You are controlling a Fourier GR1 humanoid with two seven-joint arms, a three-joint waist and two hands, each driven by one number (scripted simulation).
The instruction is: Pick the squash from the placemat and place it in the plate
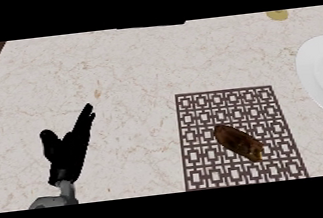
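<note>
From the head view: the squash (pixel 239 142) lies on the placemat (pixel 202 177), a dark brown, longish thing set slantwise in the mat's lower middle, nothing touching it. The mat sits on the pale marbled counter (pixel 115 66), its fretwork pattern running off the lower edge. Over at the right edge, the white plate (pixel 316 68) shows only in part, well apart from the squash, with something reddish on it that I can't make out. That's the drop-off spot, so the squash has a run to the right ahead of it.

The left hand (pixel 65 152) stands at lower left, fingers straight and up, holding nothing. It's resting, I'd say, well apart from the mat. The right hand isn't showing at all, though by position it looks the likelier one for the pick.

A small yellowish thing (pixel 277 15) sits near the far edge. No labels, brands or writing anywhere that I can read.
</note>
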